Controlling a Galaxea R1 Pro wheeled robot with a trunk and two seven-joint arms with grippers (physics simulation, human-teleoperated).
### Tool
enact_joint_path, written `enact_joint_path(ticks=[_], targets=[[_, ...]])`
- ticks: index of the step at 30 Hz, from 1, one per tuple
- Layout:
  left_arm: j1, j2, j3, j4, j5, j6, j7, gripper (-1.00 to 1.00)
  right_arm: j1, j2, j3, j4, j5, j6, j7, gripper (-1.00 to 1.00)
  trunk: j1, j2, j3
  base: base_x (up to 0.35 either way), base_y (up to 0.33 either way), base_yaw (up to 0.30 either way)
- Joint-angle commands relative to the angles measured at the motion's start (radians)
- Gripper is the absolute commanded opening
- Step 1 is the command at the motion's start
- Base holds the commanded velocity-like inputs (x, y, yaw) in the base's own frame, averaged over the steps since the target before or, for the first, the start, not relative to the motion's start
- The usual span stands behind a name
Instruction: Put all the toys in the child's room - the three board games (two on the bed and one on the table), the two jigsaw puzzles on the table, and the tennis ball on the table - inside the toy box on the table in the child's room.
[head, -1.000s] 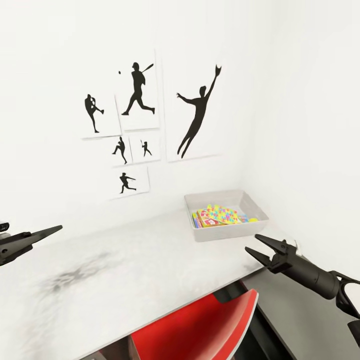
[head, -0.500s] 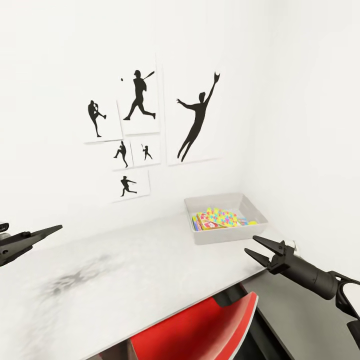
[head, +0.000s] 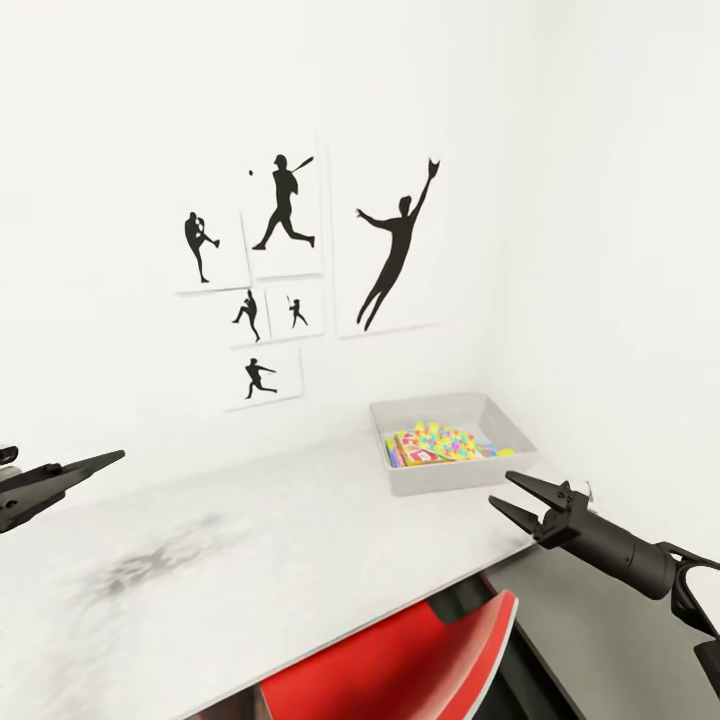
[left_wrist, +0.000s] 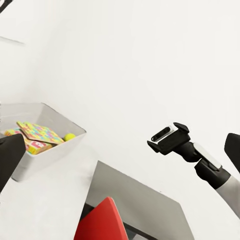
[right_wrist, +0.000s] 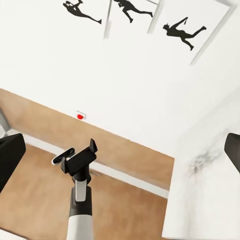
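Posters (head: 285, 275) lower in view vs before — cam tilt; toy box (head: 452, 441) unmoved.

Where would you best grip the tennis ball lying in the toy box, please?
Probably from above, fingers across the ball's middle: it sits low in the toy box beside a puzzle, and the sloping walls block a sideways approach.

toy box (head: 452, 482) holding puzzles (head: 445, 440), possibly games
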Motion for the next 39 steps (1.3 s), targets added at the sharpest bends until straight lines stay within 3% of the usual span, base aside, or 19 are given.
enact_joint_path(ticks=[1,9,24,39], targets=[[-0.001,0.0,0.0,0.0,-0.001,0.011,-0.004,1.0,-0.001,0.0,-0.001,0.0,0.009,0.003,0.009,1.0,0.001,-0.002,-0.001,0.0,0.0,0.071],[-0.001,0.003,0.0,0.0,-0.001,0.01,-0.004,1.0,-0.001,0.0,-0.002,0.0,0.01,0.002,0.008,1.0,0.001,-0.002,0.013,-0.063,0.045,0.073],[-0.001,0.007,0.0,0.0,-0.001,0.01,-0.004,1.0,-0.001,0.001,-0.004,0.0,0.01,0.002,0.007,1.0,0.001,-0.002,0.038,-0.244,0.119,0.074],[-0.001,0.008,0.0,0.0,-0.001,0.01,-0.004,1.0,-0.001,0.001,-0.005,0.0,0.01,0.001,0.007,1.0,0.001,-0.002,0.063,-0.02,0.002,0.074]])
